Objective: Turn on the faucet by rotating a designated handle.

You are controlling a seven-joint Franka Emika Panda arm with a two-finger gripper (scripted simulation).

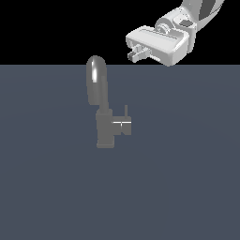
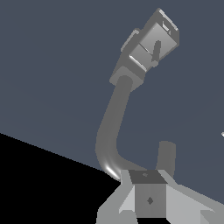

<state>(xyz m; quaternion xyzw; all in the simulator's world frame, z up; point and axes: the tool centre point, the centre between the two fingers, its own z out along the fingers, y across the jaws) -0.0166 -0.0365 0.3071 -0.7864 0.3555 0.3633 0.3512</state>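
Below the claw [image 1: 136, 53], well apart, sits the handle [image 1: 123, 124].

no readable text, labels or signs

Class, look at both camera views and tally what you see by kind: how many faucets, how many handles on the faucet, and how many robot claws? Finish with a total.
Faucet: 1
Handle on the faucet's side: 1
Claw, up above the faucet and touching nothing: 1
Total: 3
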